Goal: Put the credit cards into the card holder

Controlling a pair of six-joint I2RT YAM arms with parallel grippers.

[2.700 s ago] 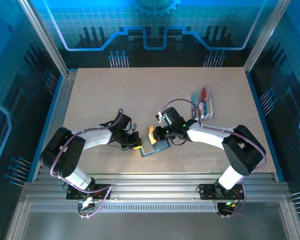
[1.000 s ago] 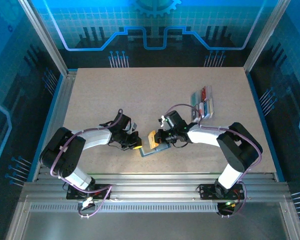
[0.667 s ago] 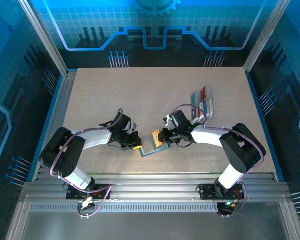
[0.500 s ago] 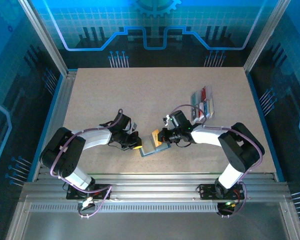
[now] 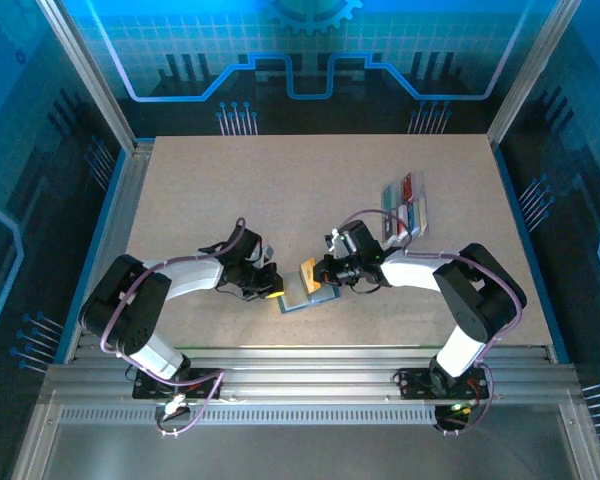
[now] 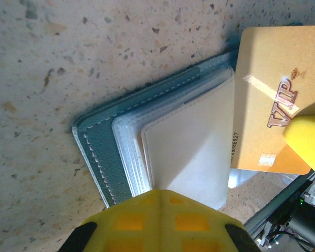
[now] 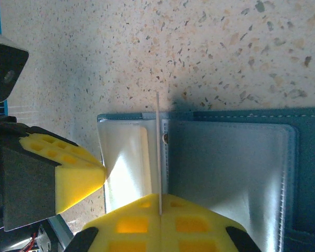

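Lying open on the desk (image 5: 280, 190), the card holder (image 5: 298, 299) sits low in the middle of the top view, right between the two arms.

The left jaws are shut tight on it. In the left wrist view their yellow pads (image 6: 157, 223) sit at the bottom edge and pinch one pale, see-through pocket (image 6: 191, 152) of the card holder (image 6: 97, 149). Its blue cover sticks out to the left of the pads.

The right jaws are pressed together on a gold card (image 5: 308, 272). From the top, this card sits tilted, just above the card holder and touching its upper edge. In the left wrist view the gold card (image 6: 262, 89) is in the upper right corner with "VIP" on it. It lies over the right edge of the pale pockets.

In the right wrist view the gold card (image 7: 158, 136) looks like a thin line, because it is seen from its edge. It comes up from between the yellow pads (image 7: 160, 223) at the bottom middle. Its far end is at the top edge of the open card holder (image 7: 236, 157), where two pockets meet. I cannot tell if it is inside a pocket. On the left, a yellow pad (image 7: 73, 176) of the left arm touches the pale pocket.

The other credit cards (image 5: 408, 190) lie in a clear tray (image 5: 388, 192) at the upper right of the top view, well apart from both jaws.
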